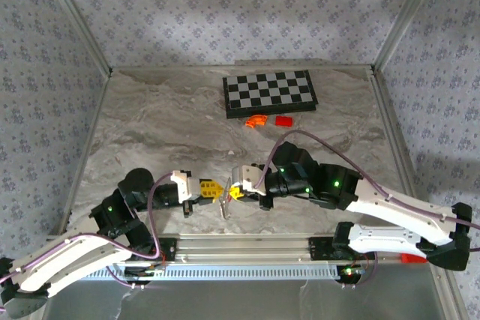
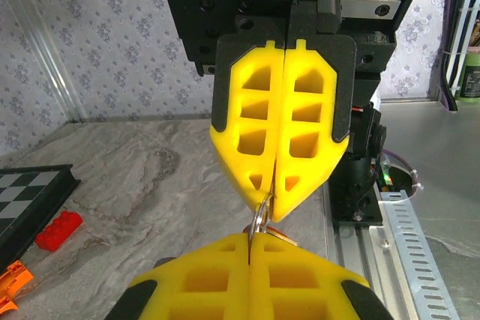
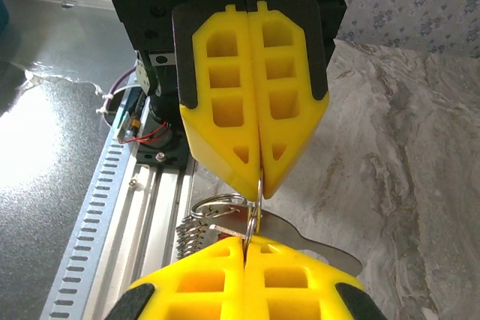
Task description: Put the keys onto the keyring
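Note:
The keyring (image 3: 257,201) is a thin silvery metal ring standing on edge, pinched from both sides. My left gripper (image 1: 214,189) and right gripper (image 1: 238,191) meet tip to tip high above the table's near edge, both shut on it. In the left wrist view the keyring (image 2: 259,218) runs from my left gripper (image 2: 250,249) up into the right gripper (image 2: 274,200). A second loop (image 3: 218,195) and the keys hang below: a flat silvery blade (image 3: 316,242) and toothed edges (image 3: 190,234). A small reddish part (image 2: 277,231) peeks out under the ring. The keys (image 1: 224,204) dangle between the fingertips.
A black-and-white chessboard (image 1: 270,91) lies at the back of the marble table, with an orange curved piece (image 1: 256,120) and a red block (image 1: 283,121) just in front of it. A metal rail (image 1: 240,245) runs along the near edge under the grippers.

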You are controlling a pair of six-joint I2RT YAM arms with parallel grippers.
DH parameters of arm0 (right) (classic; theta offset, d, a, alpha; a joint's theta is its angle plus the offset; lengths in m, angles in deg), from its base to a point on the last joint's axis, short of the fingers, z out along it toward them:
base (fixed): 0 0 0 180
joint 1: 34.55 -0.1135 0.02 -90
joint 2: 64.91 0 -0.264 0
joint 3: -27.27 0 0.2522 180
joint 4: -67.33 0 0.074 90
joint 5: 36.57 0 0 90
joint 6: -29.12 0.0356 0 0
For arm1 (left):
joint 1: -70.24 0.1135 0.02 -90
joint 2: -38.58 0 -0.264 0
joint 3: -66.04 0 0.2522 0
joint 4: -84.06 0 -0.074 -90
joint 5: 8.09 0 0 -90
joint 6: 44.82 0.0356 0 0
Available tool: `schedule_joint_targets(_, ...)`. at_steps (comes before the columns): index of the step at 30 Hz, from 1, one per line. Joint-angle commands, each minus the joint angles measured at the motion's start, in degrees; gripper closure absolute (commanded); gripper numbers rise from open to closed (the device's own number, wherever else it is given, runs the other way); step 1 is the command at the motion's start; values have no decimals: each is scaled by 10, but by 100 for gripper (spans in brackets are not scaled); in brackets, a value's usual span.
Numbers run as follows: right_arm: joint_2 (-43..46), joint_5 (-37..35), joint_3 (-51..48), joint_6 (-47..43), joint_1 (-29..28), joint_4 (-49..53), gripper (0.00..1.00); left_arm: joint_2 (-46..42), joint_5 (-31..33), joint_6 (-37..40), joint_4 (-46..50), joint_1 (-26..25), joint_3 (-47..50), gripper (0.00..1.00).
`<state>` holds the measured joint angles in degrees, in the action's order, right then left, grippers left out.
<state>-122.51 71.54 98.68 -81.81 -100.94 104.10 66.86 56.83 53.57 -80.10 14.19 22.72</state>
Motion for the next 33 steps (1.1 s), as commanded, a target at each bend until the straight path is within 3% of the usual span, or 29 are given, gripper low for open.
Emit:
schedule_joint_targets(1, -4, -10, 26, -21, -12, -9, 100, 8, 4, 4, -1, -6, -20, 100)
schedule_joint_targets(33, -15, -16, 32, -63, -24, 4, 100, 13, -2, 3, 6, -22, -25, 100)
